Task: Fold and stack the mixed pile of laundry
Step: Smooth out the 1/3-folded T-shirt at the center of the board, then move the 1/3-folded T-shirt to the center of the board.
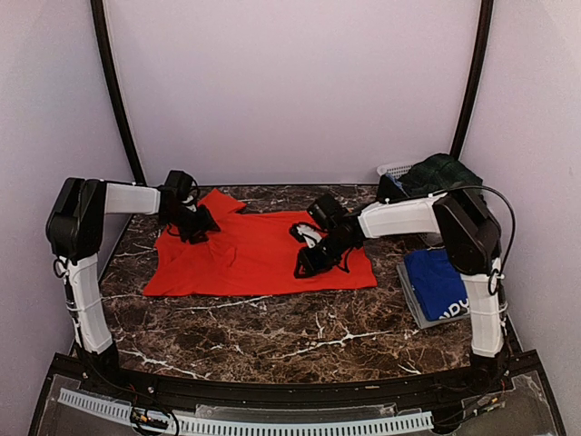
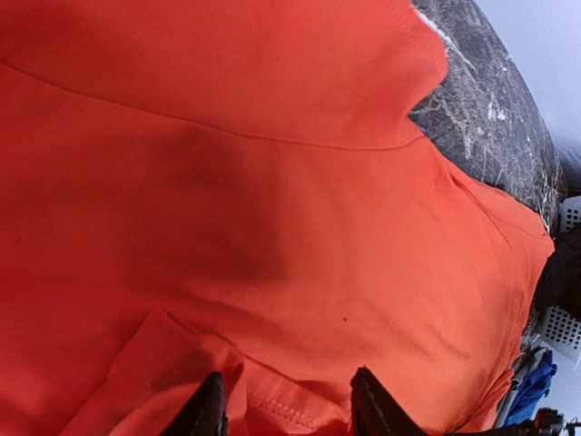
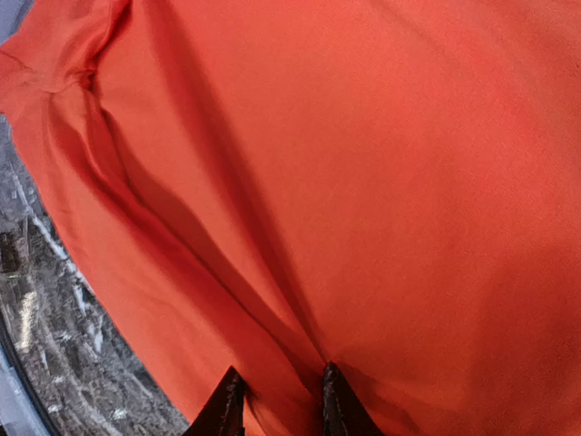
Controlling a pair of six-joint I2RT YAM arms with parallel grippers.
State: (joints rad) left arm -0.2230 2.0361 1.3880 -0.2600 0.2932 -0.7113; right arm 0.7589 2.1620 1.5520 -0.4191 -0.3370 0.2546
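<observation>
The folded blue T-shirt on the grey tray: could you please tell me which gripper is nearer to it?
Right. The right gripper sits on the red-orange T-shirt near its right edge, a short way left of the blue T-shirt. The left gripper is at the red shirt's far-left corner, much farther away.

Each arm is built of white tubular links joined by bulky black joint housings, with thin black cables looping along them. The left gripper (image 1: 201,224) and right gripper (image 1: 307,264) are black, their fingers (image 2: 207,411) tapering to dark points.

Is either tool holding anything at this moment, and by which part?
Neither pinches the red-orange T-shirt: the left tool is open at a folded hem edge, the right tool is partly open over a gathered crease near the side edge.
</observation>
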